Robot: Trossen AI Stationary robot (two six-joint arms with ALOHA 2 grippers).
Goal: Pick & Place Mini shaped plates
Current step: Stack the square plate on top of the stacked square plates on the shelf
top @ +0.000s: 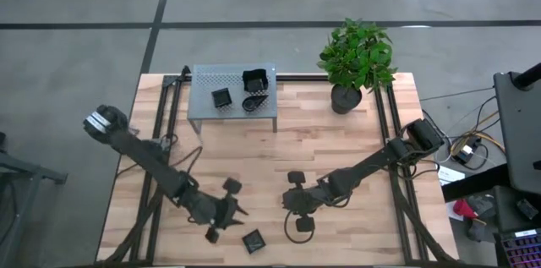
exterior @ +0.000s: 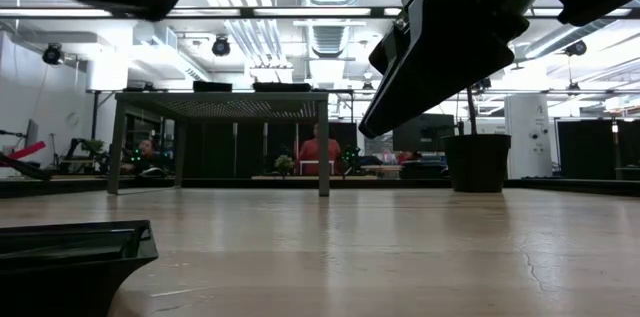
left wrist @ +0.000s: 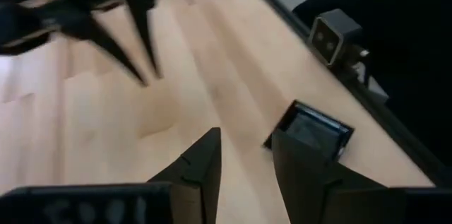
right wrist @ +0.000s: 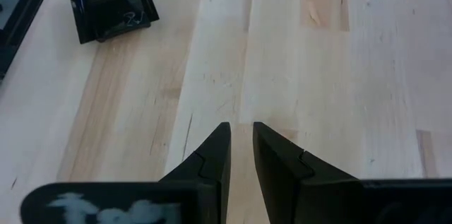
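Observation:
One small black square mini plate point(top: 254, 240) lies flat on the wooden table near its front edge; it also shows in my left wrist view point(left wrist: 311, 132), right wrist view point(right wrist: 113, 5) and low view point(exterior: 70, 257). My left gripper point(top: 243, 212) hovers just left of and beyond it, open, nothing between its fingers point(left wrist: 244, 160). My right gripper point(top: 286, 207) faces it from the right, its fingers point(right wrist: 241, 139) a narrow gap apart over bare wood, holding nothing. Three more mini plates point(top: 221, 97) point(top: 255, 79) point(top: 254, 103) rest on a grey perforated stand.
The grey perforated stand point(top: 203, 82) is at the table's far side, left of centre, on legs. A potted green plant point(top: 348, 90) stands at the far right. A small camera point(left wrist: 335, 37) sits at the front edge. Black rails run along the table's sides.

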